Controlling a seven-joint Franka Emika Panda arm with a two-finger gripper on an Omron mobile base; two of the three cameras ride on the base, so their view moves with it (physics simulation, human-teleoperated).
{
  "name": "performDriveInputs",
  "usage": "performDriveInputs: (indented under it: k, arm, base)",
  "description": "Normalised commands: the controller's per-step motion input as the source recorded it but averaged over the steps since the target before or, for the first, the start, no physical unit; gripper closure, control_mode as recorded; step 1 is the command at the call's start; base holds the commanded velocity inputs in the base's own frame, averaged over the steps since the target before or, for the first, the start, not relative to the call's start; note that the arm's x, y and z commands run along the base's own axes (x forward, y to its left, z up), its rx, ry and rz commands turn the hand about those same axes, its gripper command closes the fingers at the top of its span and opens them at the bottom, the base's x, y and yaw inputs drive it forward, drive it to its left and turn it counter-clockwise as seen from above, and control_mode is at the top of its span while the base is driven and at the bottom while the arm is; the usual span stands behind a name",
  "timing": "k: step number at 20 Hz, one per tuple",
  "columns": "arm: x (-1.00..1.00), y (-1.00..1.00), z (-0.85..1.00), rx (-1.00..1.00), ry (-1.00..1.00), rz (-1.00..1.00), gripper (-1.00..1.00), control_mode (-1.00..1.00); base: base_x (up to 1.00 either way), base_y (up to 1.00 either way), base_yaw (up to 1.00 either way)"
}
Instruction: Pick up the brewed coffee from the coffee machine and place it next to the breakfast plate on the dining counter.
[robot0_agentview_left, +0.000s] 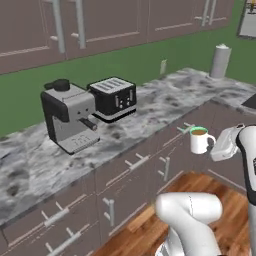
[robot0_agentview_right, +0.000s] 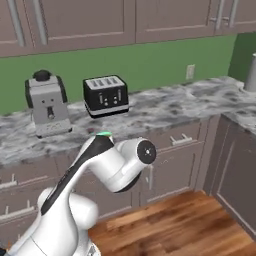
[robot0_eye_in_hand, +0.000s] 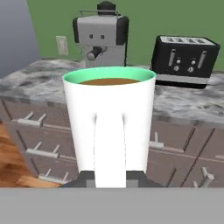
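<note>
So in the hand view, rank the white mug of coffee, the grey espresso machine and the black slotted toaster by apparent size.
1. White mug of coffee, largest only through nearness.
2. Black slotted toaster and grey espresso machine: too alike to rank.

There is one small white mug with brown coffee (robot0_agentview_left: 199, 140), one grey and black espresso machine (robot0_agentview_left: 69, 116), one black slotted toaster (robot0_agentview_left: 114, 98) and one white cylinder-shaped canister (robot0_agentview_left: 220, 61).
</note>
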Motion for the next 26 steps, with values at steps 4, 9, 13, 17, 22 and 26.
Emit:
performDriveInputs:
  k: [4,9,13,17,22,26]
  arm:
    - [0.0,0.0,0.0,0.0,0.0,0.0,1.0,1.0]
    - [0.0,0.0,0.0,0.0,0.0,0.0,1.0,1.0]
    - [0.0,0.0,0.0,0.0,0.0,0.0,1.0,1.0]
    - [0.0,0.0,0.0,0.0,0.0,0.0,1.0,1.0]
    - [0.0,0.0,0.0,0.0,0.0,0.0,1.0,1.0]
    - [0.0,0.0,0.0,0.0,0.0,0.0,1.0,1.0]
  base:
    - [-0.27,0.28,-0.79]
    - [-0.23,0.29,-0.82]
    - [-0.23,0.32,-0.81]
    - [-0.23,0.36,-0.82]
    - [-0.22,0.32,-0.84]
    - [-0.11,0.13,-0.77]
